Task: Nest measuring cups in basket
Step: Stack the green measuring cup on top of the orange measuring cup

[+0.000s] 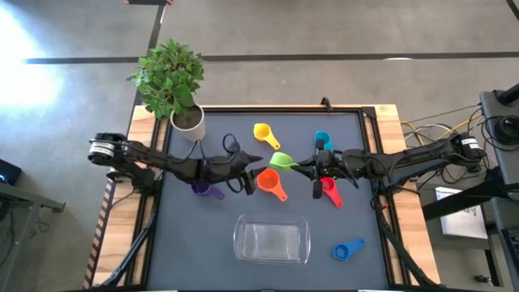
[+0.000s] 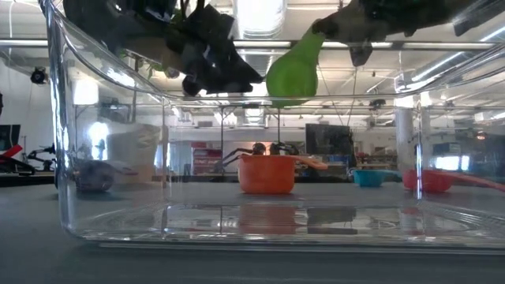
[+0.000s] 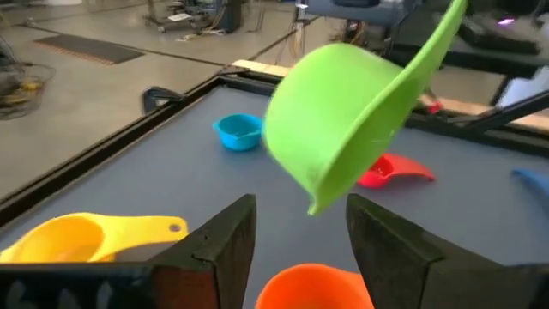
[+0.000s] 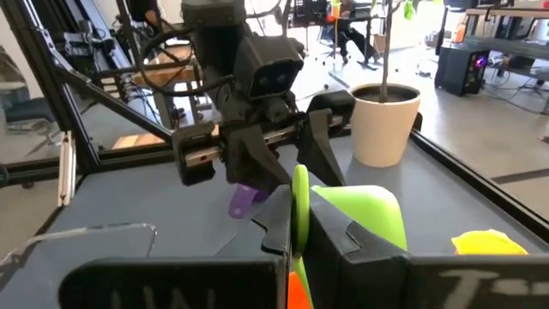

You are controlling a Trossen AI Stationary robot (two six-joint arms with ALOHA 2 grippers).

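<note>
- Right gripper (image 4: 300,225) clamped shut on the flat handle of the green cup (image 4: 371,215), handle edge-on between the two dark fingers, bowl jutting out just past the tips.
- Held clear of the mat, over mid-table: green cup (image 1: 281,161) up in the air in the low view (image 2: 295,71), tilted, nothing beneath touching it.
- Left gripper (image 3: 296,236) part open and gripping nothing; green bowl (image 3: 339,120) hanging just beyond and above the gap, apart from both fingers (image 3: 225,230).
- Faced nose to nose with the right gripper, left gripper (image 1: 250,173) just short of the cup on its own side.
- Directly under the left fingers, the orange cup (image 3: 313,287), sitting on the mat; same orange cup (image 1: 270,182) just beside the green one from above.
- Farther out: yellow cup (image 1: 263,132) toward the back, teal cup (image 1: 322,139) behind the right wrist, red cup (image 1: 332,191) under the right arm, purple cup (image 1: 204,190) under the left arm, blue cup (image 1: 347,250) near the front right corner.
- Basket (image 1: 272,240) at the front middle, well apart from both grippers, no cup inside; orange cup (image 2: 267,174) seen through its clear wall (image 2: 110,142).
- Plant pot (image 1: 188,123) at the back left corner.
</note>
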